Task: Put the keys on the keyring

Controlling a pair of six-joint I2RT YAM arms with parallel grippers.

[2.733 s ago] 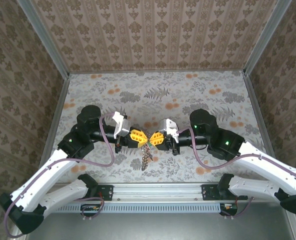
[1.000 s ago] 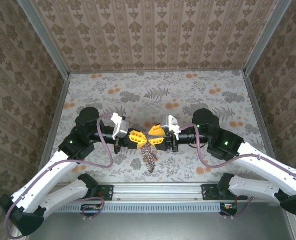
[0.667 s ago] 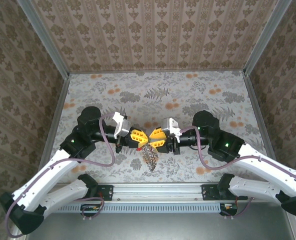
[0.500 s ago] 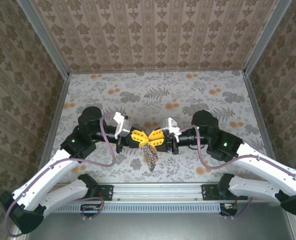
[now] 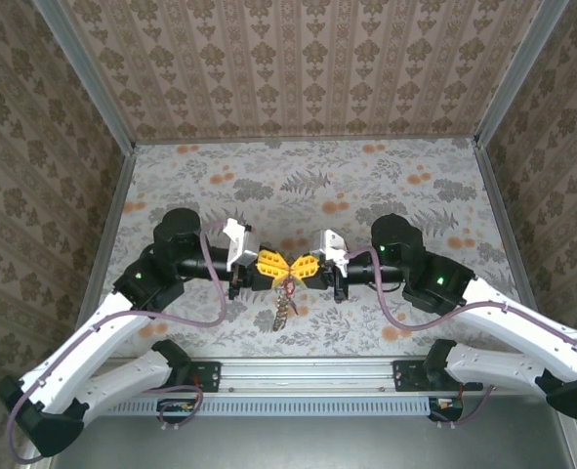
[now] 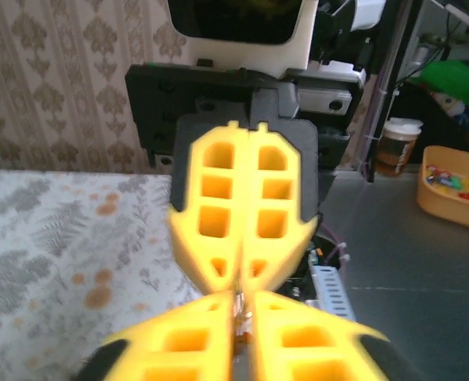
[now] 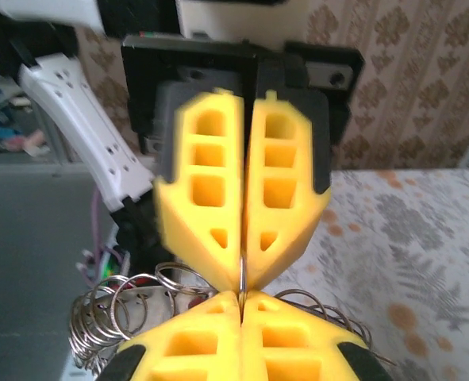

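My left gripper (image 5: 279,266) and right gripper (image 5: 297,269) meet tip to tip above the middle of the table. The keyring (image 5: 281,305), a dark coil of wire loops, hangs below them. In the right wrist view my right gripper (image 7: 240,298) is shut on a thin wire of the keyring (image 7: 111,311), and the left gripper (image 7: 240,276) is slightly open on the opposite side. In the left wrist view a narrow slit between the left fingers (image 6: 178,341) holds metal and a reddish bit. I cannot pick out the keys among the coils.
A floral cloth (image 5: 366,186) covers the table, with patterned walls on three sides. An aluminium rail (image 5: 298,373) runs along the near edge between the arm bases. An orange bowl (image 6: 456,194) and a cup (image 6: 397,144) stand beyond the table.
The right gripper's fingers, spread a second ago, have shut on the ring wire. The hanging keyring has drawn from a broad clump into a narrow strand. Both grippers have shifted slightly.
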